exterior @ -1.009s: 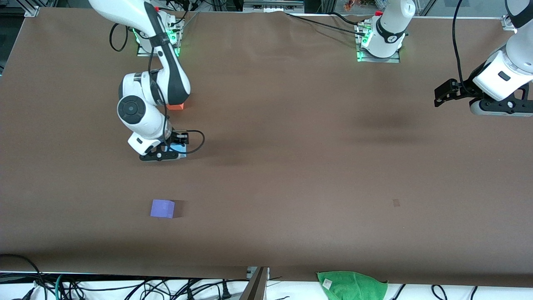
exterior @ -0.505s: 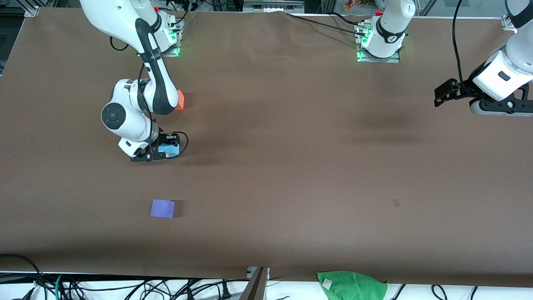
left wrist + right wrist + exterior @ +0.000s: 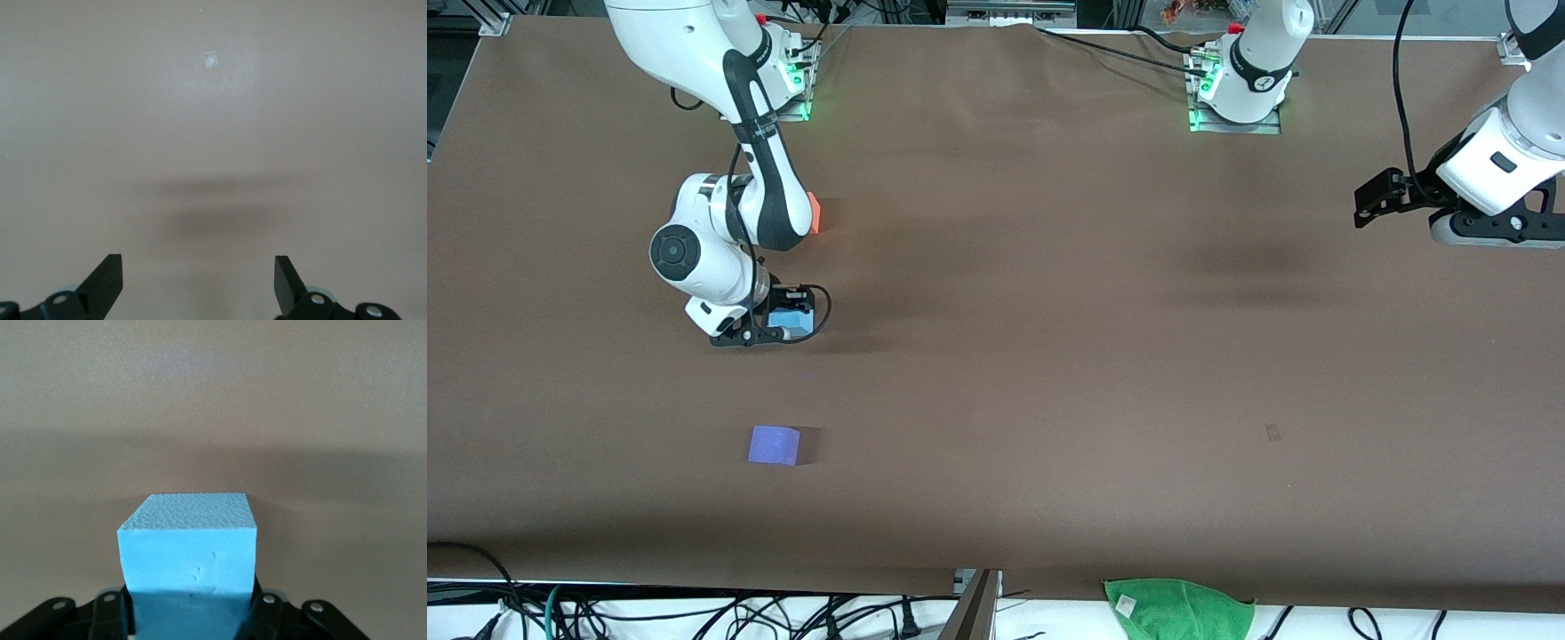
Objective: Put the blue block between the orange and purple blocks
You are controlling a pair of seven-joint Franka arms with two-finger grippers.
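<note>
Brown table (image 3: 1049,356) matte; right gripper (image 3: 769,324) jaws clamp blue block (image 3: 789,320); left gripper (image 3: 1383,200) jaws released, waiting.

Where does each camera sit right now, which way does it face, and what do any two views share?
Front view: high across the table, facing both arm bases; shows the purple block and orange block.
Left wrist view: on the waiting left arm, facing bare table past the open left gripper.
Right wrist view: looks past the right gripper, shut on the blue block.
Shared: front and right wrist views both show the blue block.
</note>
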